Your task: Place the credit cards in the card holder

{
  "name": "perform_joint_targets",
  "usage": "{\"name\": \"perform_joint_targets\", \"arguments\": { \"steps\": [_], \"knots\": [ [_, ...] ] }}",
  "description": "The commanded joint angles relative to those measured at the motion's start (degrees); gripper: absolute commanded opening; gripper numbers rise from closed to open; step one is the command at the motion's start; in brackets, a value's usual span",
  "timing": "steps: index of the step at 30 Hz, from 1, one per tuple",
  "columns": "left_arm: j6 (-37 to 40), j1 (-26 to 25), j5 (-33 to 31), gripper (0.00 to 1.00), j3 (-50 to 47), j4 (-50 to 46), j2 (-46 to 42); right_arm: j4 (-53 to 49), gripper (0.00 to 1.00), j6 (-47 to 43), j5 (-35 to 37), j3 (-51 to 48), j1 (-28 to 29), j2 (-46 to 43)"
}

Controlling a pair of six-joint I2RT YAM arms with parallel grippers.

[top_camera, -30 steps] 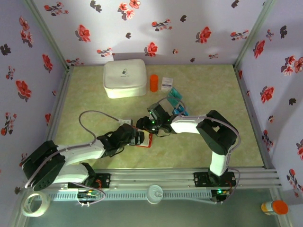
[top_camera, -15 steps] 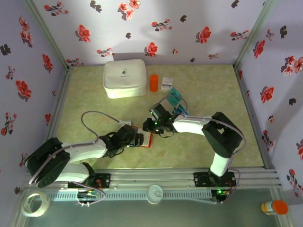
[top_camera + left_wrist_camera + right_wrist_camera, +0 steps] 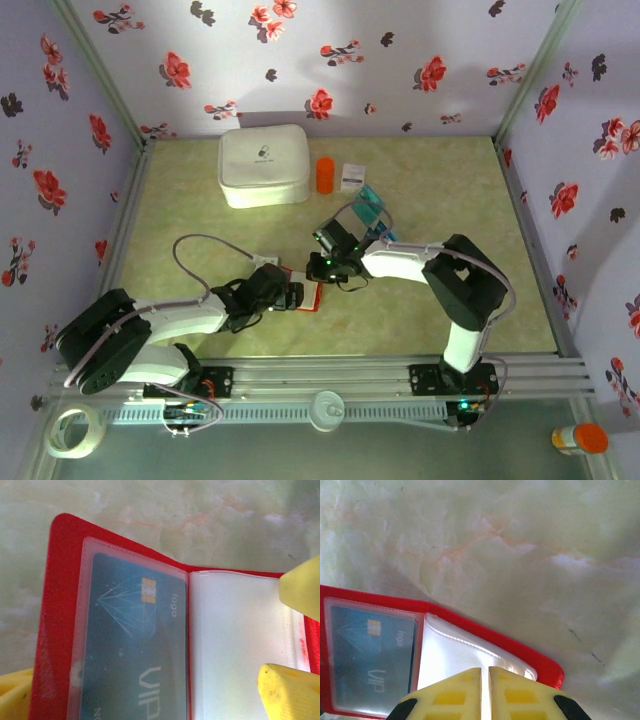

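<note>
Left wrist view: red card holder (image 3: 65, 580) open on marbled green table (image 3: 200, 520), bottom cropped, teal credit card (image 3: 130, 650) sleeved inside; left gripper (image 3: 150, 695) spread wide. Right gripper (image 3: 485, 680) clenched over its pale page (image 3: 450, 655), contact unclear; floral walls (image 3: 350, 60).

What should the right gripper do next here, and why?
Probably lift the right gripper away from the card holder and reach back for the loose cards: its jaws stand shut with no card between them, the left pocket holds a teal card, and the right pocket looks empty.
</note>
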Motion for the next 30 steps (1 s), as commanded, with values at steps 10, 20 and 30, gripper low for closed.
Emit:
{"name": "perform_joint_targets", "arguments": {
  "steps": [10, 20, 30],
  "knots": [
    [1.0, 0.0, 0.6, 0.98, 1.1, 0.0, 2.6, -1.0, 0.10, -1.0, -2.4, 4.9, 1.3, 5.5],
    [0.6, 0.0, 0.5, 0.83, -0.5, 1.0, 3.4, 0.4, 0.11, 0.4, -2.8, 4.9, 1.2, 5.2],
    [0.5, 0.0, 0.9, 0.71, -1.2, 2.2, 3.2, 1.0, 0.34, 2.2, -0.7, 3.4, 0.2, 0.4]
  ]
}}
